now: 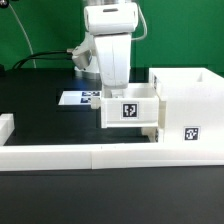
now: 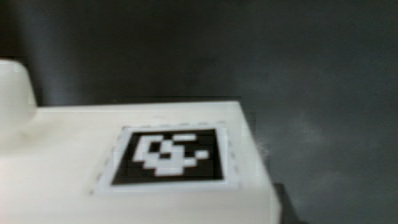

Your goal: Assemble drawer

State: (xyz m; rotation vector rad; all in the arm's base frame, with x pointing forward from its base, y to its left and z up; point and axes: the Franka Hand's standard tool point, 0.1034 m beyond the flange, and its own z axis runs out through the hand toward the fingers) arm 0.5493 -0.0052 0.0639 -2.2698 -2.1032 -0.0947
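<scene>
Exterior view showed the gripper (image 1: 112, 88) above a tray (image 1: 131, 108) partly inside the housing (image 1: 190, 110); its opening couldn't be told.

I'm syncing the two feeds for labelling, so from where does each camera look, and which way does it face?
Exterior view: off the arm, low at the table's edge, facing across the low white wall strip at the drawer housing and tray; the arm's white wrist shows, its gripper hidden behind the tray.
Wrist view: on the wrist, looking closely down at a white tagged part; no gripper fingers clearly visible.
Shared: probably the tray's tag, though blur prevents certainty.
</scene>
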